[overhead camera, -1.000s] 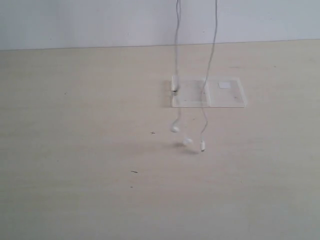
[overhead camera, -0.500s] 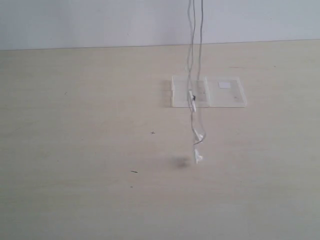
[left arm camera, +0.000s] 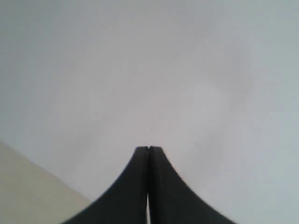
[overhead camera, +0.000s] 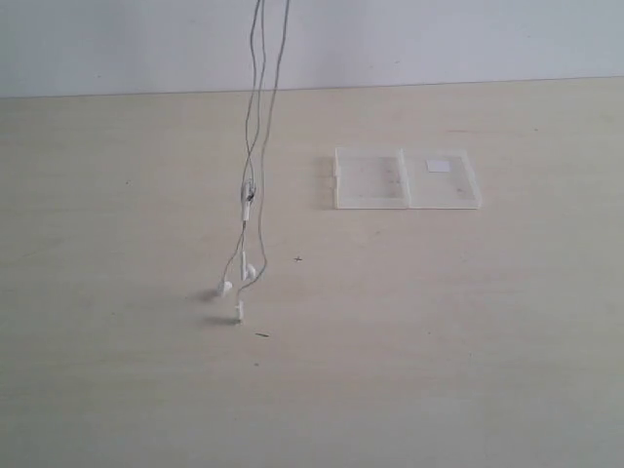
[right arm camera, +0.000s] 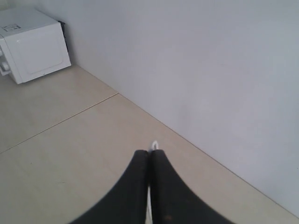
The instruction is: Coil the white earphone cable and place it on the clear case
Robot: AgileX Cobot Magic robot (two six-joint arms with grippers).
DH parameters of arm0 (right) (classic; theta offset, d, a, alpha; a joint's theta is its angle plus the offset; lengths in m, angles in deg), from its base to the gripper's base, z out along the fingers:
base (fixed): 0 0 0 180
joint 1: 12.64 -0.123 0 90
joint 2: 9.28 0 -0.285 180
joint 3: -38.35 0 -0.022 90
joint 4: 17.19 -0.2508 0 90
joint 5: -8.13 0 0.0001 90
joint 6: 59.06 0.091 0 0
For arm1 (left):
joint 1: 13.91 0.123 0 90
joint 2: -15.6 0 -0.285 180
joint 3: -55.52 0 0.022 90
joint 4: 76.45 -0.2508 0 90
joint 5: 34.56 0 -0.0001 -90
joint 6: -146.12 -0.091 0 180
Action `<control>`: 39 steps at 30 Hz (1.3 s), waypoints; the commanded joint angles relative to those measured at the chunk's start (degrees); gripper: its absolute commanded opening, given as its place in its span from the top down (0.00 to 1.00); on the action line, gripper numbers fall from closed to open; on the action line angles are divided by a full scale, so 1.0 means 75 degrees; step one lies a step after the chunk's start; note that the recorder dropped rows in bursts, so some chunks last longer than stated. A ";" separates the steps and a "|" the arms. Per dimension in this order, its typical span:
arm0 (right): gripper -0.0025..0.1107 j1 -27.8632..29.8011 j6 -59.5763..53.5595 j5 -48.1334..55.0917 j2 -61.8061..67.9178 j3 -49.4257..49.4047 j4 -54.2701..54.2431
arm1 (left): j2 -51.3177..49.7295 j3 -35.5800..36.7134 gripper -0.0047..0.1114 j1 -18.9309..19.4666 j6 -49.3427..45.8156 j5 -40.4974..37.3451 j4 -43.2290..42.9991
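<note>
Cable (overhead camera: pixel 248 200): thin whitish wire, strands hanging near-vertical from the top edge, loosely crossed. Earbuds (overhead camera: pixel 225 288) and plug (overhead camera: pixel 239 312) dangle low over the matte beige table (overhead camera: pixel 468 370). It is well apart from the case (overhead camera: pixel 370 180), at its 9 o'clock. Case: flat clear plastic, two hinged halves lying open, white label (overhead camera: pixel 439 166) on the 3 o'clock half. Right gripper (right arm camera: pixel 149 153): black fingers pinched on the cable, white bit (right arm camera: pixel 154 145) poking out. Left gripper (left arm camera: pixel 148 149): fingers pressed together, can't tell if it pinches anything.

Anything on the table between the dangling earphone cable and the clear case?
Nothing visible. In the exterior view the white earphone cable hangs left of the clear case, with only bare table between them.
</note>
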 commanded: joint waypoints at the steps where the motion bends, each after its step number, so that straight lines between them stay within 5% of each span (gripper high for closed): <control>1: 0.98 -0.0009 -0.0083 -0.0048 -0.0009 -0.0035 -0.0078 | 0.0001 0.0000 0.96 -0.0049 0.0122 0.0681 0.0002; 13: 0.98 -0.0009 -0.0067 0.0069 -0.0009 -0.0035 -0.0078 | -0.0264 0.0000 0.96 -0.0049 0.0428 0.1200 -0.0420; 21: 0.98 -0.0181 -0.0067 -0.0768 0.0086 -0.0069 0.0092 | -0.3096 -0.1007 0.96 -0.0484 0.2125 0.2626 -0.3820; 28: 0.98 -0.0926 -0.0125 -0.1332 -0.0005 -0.0069 0.1013 | -0.4428 -0.1956 0.96 -0.0603 0.2199 0.2414 -0.4109; 36: 0.98 -0.1034 -0.0125 -0.1912 0.0027 -0.0812 0.1095 | -0.6036 -0.3191 0.95 -0.0603 0.3780 0.1710 -0.6893; 39: 0.98 -0.1034 -0.0125 -0.2398 0.0027 -0.1323 0.0777 | -0.6477 -0.3607 0.84 -0.0603 0.3749 0.1725 -0.7448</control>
